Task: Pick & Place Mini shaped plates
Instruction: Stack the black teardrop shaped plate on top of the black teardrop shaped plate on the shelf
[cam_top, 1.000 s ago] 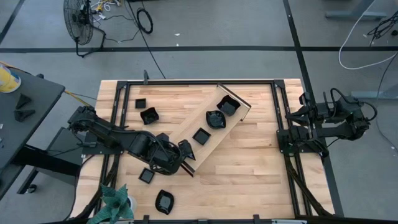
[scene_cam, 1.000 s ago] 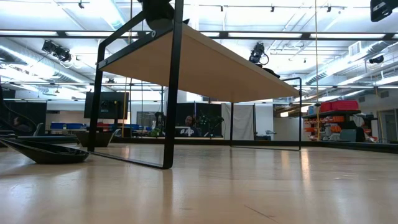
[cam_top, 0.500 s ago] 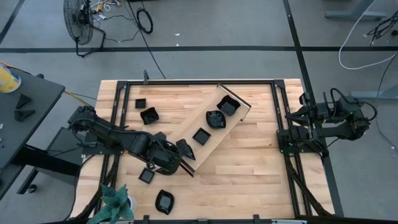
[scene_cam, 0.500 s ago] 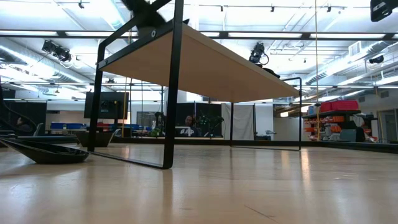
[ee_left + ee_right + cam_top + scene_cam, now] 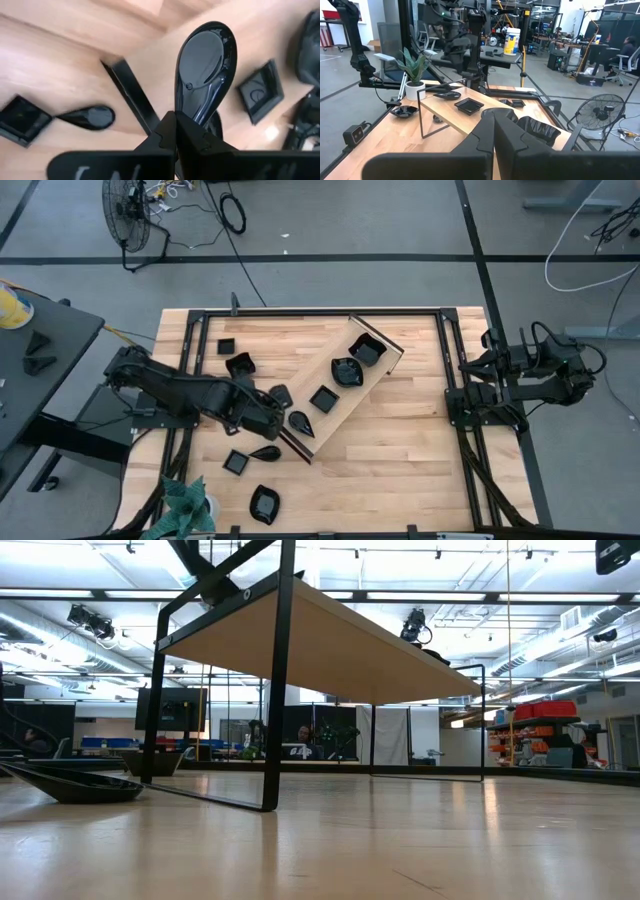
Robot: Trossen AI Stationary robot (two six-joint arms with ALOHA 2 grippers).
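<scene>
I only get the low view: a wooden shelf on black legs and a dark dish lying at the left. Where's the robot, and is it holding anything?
Observer: Yes. The left gripper is shut on a glossy black teardrop plate, gripping its narrow end.
Operator: Where is that plate compared with my shelf?
Observer: Your shelf is a long wooden tray. From above, the teardrop plate hangs over the end nearest the left arm.
Operator: Is anything on top already?
Observer: Four black plates lie along it. The right gripper waits shut at the table's right edge.
</scene>
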